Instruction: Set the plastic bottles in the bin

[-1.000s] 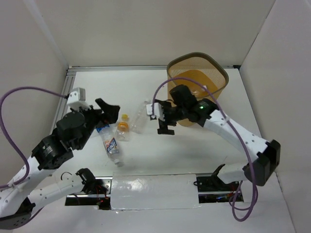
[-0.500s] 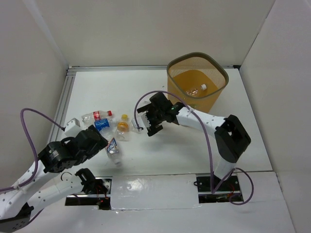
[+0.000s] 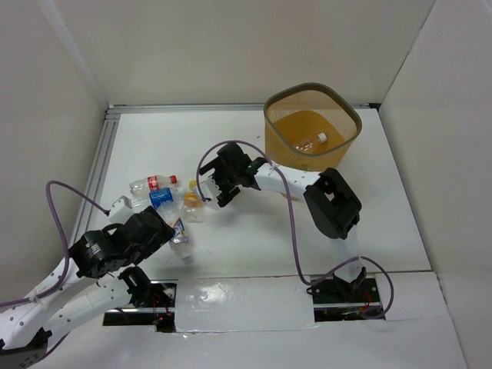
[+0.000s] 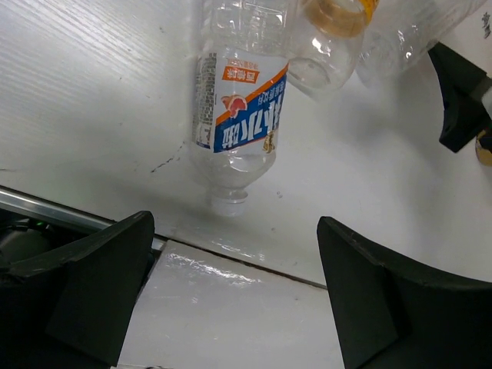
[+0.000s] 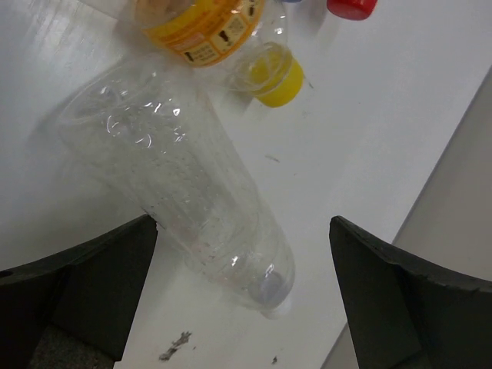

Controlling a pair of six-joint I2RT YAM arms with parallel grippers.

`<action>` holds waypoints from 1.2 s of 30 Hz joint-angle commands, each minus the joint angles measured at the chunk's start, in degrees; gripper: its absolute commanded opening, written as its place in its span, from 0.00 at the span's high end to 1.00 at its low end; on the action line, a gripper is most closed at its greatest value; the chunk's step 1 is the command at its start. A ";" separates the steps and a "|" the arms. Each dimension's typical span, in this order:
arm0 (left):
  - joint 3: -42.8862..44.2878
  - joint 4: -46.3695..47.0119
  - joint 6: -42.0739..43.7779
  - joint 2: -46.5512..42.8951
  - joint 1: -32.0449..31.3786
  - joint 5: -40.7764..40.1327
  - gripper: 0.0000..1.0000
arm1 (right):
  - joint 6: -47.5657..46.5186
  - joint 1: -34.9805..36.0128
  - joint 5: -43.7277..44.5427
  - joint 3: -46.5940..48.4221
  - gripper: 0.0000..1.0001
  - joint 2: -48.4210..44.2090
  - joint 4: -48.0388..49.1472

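Item 1: clear bottle (image 5: pixel 184 207), lying on the worktop (image 5: pixel 369 115) between my right fingers (image 5: pixel 84 292), which are spread wide, nothing held. My left fingers (image 4: pixel 84 284) likewise (labelled bottle (image 4: pixel 242 115) ahead). Risk: the slick round bottle rolls or squirts aside as I close. The bin (image 3: pixel 310 86) stands well apart.

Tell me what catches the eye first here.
The orange mesh bin stands out at the far right of the table, one bottle already lying inside. Left of centre, more bottles lie clustered, the left pincer and right pincer open above them.
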 commanded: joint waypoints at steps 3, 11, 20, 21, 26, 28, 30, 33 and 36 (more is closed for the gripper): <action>-1.28 4.17 1.85 -0.06 0.05 1.49 0.00 | -7.04 0.58 -1.70 7.22 0.00 6.66 -5.90; -2.95 4.69 1.85 -1.28 0.05 2.01 0.00 | -10.65 -0.74 -6.90 16.46 0.20 11.95 -26.37; -5.85 10.92 4.31 0.73 0.05 2.01 0.00 | -5.31 -1.26 -8.74 17.16 0.61 1.08 -33.24; -5.85 12.07 5.18 1.43 0.05 2.01 0.00 | -3.73 -0.66 -9.53 18.21 0.61 0.18 -33.25; -6.91 16.91 6.33 6.79 0.67 2.01 0.00 | 9.89 1.19 -15.05 30.84 0.64 -2.45 -34.92; -6.38 17.44 6.33 9.69 1.20 2.01 0.00 | 14.46 1.72 -16.73 34.29 0.64 -3.86 -33.52; -5.77 17.44 6.33 11.45 1.72 0.79 0.00 | 21.58 1.72 -19.02 38.60 0.64 -4.92 -31.50; -5.15 16.91 6.33 13.56 1.72 -0.36 0.00 | 32.30 1.72 -21.39 43.08 0.64 -7.20 -23.87; -4.62 16.91 6.95 14.70 2.25 -0.89 0.00 | 41.79 -0.12 -20.09 45.29 0.63 -9.48 -18.94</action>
